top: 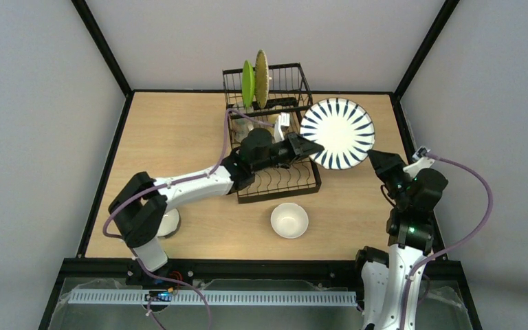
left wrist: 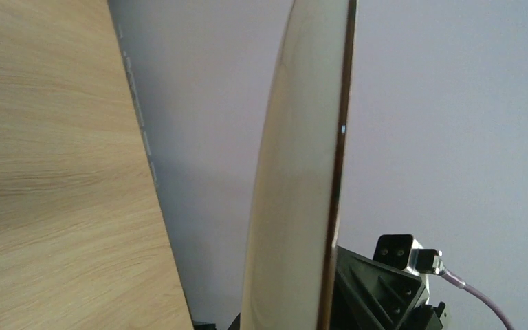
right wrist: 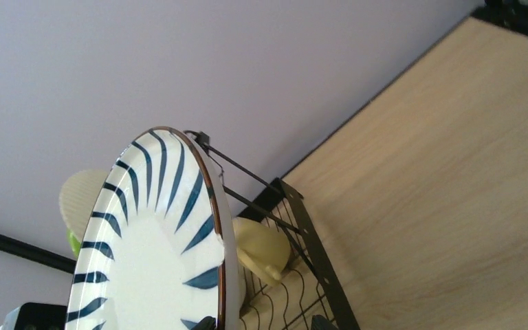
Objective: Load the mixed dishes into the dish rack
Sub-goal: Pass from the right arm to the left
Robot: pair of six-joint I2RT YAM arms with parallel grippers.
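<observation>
The blue-striped white plate [top: 337, 134] stands on edge in the air over the right end of the black wire dish rack [top: 278, 184]. My left gripper [top: 307, 146] is shut on its left rim; the left wrist view shows the plate [left wrist: 295, 206] edge-on. My right gripper [top: 378, 163] is at the plate's lower right rim, open. In the right wrist view the plate rim [right wrist: 221, 275] runs just inside the left of the two spread fingertips [right wrist: 206, 323]. A green plate [top: 247, 84] and a woven bamboo plate [top: 262, 78] stand in the raised basket. A pale yellow mug [right wrist: 265, 244] lies in the rack.
A white bowl [top: 289, 220] sits on the table in front of the rack. Another white round dish [top: 170, 224] shows partly under my left arm's elbow. Black frame posts and grey walls enclose the wooden table [top: 172, 130].
</observation>
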